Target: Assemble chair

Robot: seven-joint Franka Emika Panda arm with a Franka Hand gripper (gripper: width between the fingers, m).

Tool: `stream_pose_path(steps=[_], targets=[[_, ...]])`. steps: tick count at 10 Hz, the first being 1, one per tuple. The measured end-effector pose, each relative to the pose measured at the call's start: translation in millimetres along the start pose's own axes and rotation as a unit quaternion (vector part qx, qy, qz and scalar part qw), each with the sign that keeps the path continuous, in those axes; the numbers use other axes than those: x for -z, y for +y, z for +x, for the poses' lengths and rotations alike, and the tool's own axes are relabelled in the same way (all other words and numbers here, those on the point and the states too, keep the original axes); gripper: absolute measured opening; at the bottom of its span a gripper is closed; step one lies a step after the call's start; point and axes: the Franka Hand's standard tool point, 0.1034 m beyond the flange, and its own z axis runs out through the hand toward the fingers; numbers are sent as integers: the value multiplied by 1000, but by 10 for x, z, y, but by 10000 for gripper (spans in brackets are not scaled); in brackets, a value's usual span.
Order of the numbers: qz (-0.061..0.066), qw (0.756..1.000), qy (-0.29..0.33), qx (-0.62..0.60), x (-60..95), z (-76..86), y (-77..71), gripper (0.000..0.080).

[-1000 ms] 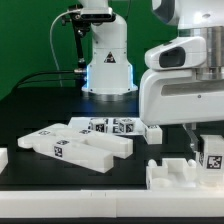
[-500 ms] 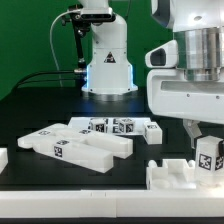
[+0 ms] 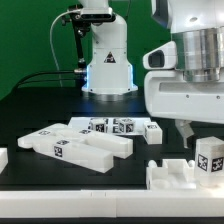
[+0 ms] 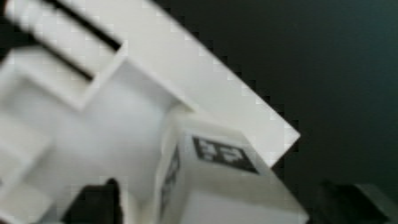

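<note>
Fingers spread wide, gripping nothing, around the top of the upright tagged white block on a chair part.

Glossy white arm with blue-lit base (black cables alongside) and dark-fingered gripper.

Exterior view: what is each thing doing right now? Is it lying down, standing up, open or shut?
Tool: open, one finger on each side of the tagged block, gaps showing in the wrist view.
Tagged block: standing upright by the flat white piece.
Flat white piece: lying flat on the table.
Loose white pieces: lying spread out on the table.
</note>
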Motion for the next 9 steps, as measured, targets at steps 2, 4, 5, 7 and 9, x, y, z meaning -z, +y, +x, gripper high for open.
stream_pose_path(steps=[2,4,5,7,9], targets=[[0,996,-2,93,-3,3,2,643],[0,985,-2,175,-7,9,11,648],[-3,975,-1,222,-8,4,9,648],[-28,923,6,383,-9,-36,-39,649],[-26,931,6,365,-10,-24,-27,523]])
